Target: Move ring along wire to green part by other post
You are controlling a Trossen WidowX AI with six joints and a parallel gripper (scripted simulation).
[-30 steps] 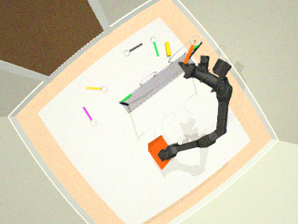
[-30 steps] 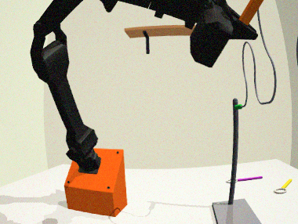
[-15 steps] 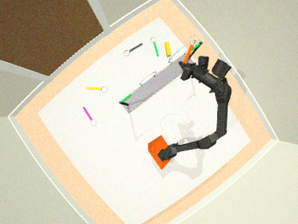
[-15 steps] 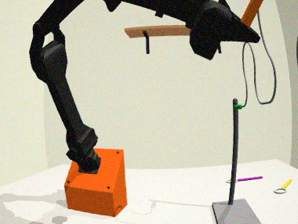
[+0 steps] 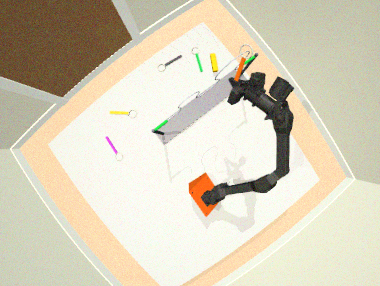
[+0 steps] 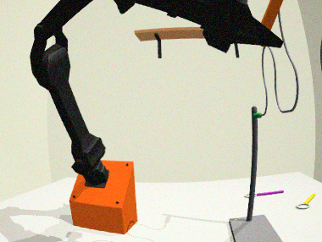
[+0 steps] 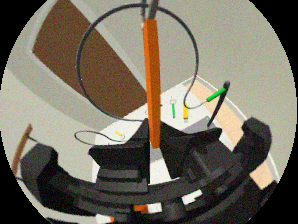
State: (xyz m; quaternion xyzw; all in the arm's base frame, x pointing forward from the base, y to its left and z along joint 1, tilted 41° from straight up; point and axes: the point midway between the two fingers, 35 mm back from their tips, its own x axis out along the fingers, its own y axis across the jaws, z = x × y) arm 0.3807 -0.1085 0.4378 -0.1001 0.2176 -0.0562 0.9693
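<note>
The orange handle (image 5: 240,69) (image 6: 272,16) (image 7: 152,75) is held at its lower end by my shut gripper (image 5: 235,82) (image 6: 274,42) (image 7: 154,136). It points upward to the ring (image 5: 246,46), which is cut off at the top of the wrist view. There the ring is edge-on at the top of a loop of thin grey wire (image 7: 197,57), away from the green part (image 7: 216,95) by the far post (image 7: 218,106) (image 5: 250,63). The wire seems to pass through it; any contact is too small to tell. The other green part (image 5: 161,125) (image 6: 258,115) is on the wire too, beside the other post (image 6: 252,169).
The wire's bends (image 6: 297,86) rise above the grey base (image 5: 192,111) (image 6: 260,230). My arm stands on an orange block (image 5: 204,184) (image 6: 103,216). A yellow block (image 5: 214,62) (image 7: 185,112) and several loose ringed sticks lie on the table. A wooden bar (image 6: 182,33) is in the background.
</note>
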